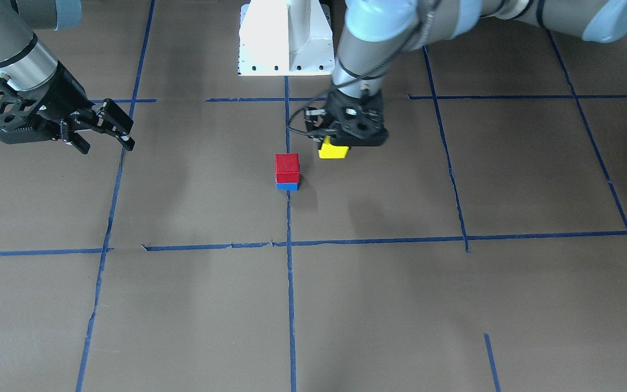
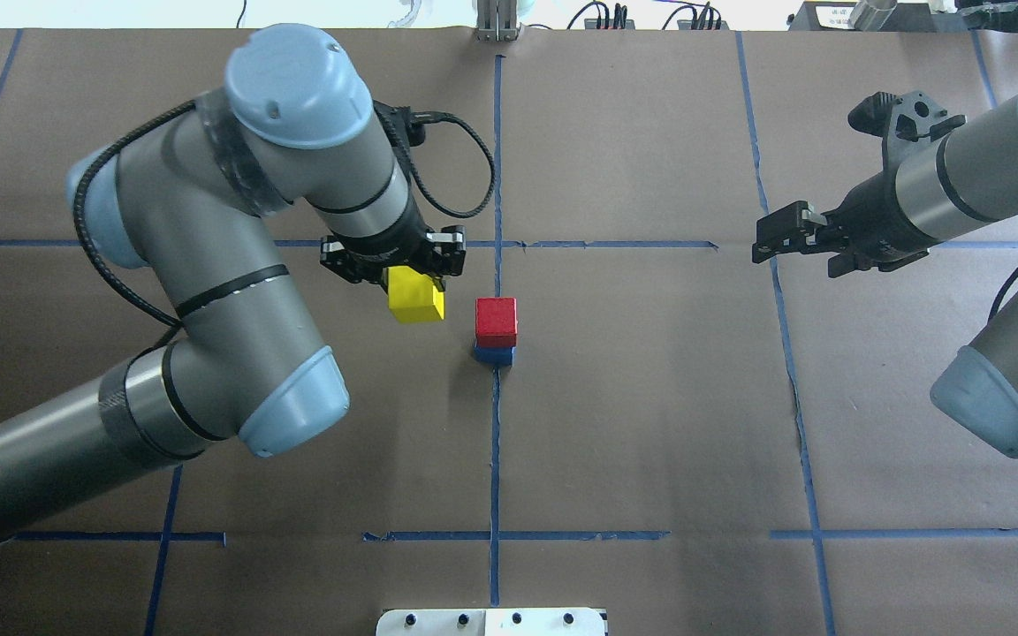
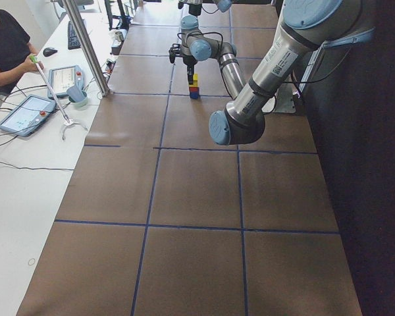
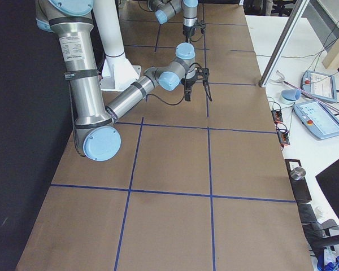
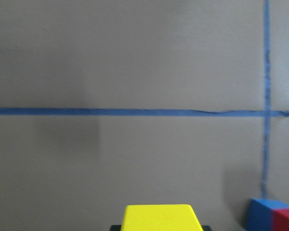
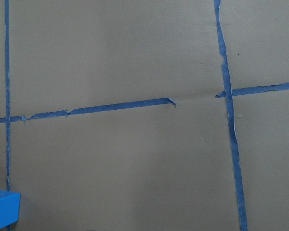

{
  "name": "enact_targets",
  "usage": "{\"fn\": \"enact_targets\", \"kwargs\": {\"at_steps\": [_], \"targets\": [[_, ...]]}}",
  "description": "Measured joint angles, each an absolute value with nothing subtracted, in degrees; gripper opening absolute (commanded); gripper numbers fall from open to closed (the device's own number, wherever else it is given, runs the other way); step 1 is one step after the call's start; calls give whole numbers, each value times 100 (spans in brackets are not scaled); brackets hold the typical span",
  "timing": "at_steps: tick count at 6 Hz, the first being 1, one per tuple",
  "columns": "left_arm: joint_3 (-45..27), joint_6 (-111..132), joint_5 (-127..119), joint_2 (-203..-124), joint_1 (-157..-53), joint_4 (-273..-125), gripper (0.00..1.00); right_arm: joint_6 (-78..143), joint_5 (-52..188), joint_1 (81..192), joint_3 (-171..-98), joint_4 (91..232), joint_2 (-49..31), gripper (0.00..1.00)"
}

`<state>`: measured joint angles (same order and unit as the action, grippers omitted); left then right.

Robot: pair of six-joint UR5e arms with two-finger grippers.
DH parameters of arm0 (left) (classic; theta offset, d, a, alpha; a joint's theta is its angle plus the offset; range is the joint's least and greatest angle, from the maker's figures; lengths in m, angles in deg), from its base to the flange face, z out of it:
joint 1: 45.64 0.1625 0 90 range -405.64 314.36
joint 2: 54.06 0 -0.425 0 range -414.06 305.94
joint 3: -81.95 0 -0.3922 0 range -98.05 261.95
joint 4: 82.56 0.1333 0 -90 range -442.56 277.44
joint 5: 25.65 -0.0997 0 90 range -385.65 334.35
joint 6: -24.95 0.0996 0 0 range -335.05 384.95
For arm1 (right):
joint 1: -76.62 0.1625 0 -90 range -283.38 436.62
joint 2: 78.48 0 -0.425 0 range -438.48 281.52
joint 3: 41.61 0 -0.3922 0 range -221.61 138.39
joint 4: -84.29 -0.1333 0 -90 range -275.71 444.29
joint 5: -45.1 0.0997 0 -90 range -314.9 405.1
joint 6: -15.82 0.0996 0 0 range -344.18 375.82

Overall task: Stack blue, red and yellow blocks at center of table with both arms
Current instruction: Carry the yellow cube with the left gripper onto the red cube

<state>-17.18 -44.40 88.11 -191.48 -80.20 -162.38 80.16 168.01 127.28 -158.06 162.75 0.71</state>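
Left gripper [image 2: 403,281] is clamped on the yellow block [image 2: 416,299], holding it raised off the table [image 2: 650,397], just beside the stack and not touching it. That stack, the red block [image 2: 496,321] resting on the blue block [image 2: 493,355], stands on a blue tape line near the table's center. Well apart, the right gripper [image 2: 778,238] hangs with fingers spread, holding nothing.

— What do the arms look like?
— Silver-grey tubes, left arm [image 2: 208,265] and right arm [image 2: 968,172] alike, with pale blue caps [image 2: 292,84] on the joints and thin black bands round them.
— And the ends?
— The left gripper [image 1: 338,139] and right gripper [image 1: 108,142] are black, angular and full of holes. A black cable [image 2: 465,168] loops off the left wrist. The pedestal [image 1: 286,38] is white and boxy, with dark screws [image 1: 276,68] along its foot.
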Motion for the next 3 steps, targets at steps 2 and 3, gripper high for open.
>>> {"fn": "enact_targets", "kwargs": {"at_steps": [2, 3], "targets": [[-947, -4699, 8425, -19827, -7704, -16210, 0, 8016, 16798, 12736, -15802, 16272, 92, 100], [-793, -4715, 8354, -19921, -7677, -16218, 0, 8016, 16797, 12735, -15797, 16273, 93, 100]]}}
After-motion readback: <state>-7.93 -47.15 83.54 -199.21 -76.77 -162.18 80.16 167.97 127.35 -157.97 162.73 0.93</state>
